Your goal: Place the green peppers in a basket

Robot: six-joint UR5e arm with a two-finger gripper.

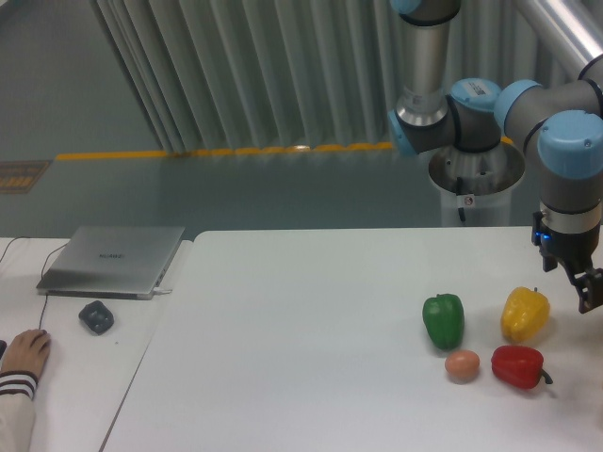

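Nearest me, a person's hand [21, 353] rests at the table's [283, 339] left edge, beside a dark mouse [96, 316] and a closed silver laptop [115, 260] whose lid lettering is too faint to read. Over on the right the green pepper [444, 320] stands upright, just beside a small egg-like thing [462, 364], a red pepper [518, 366] and a yellow pepper [525, 314]. Beside the yellow one the gripper [586, 287] hangs at the frame's edge, partly cut off, so I cannot tell whether its fingers are spread.

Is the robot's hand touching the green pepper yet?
Apart. The camera view shows the hand at the right edge, above the table beyond the yellow pepper, while the green pepper stands alone further left.
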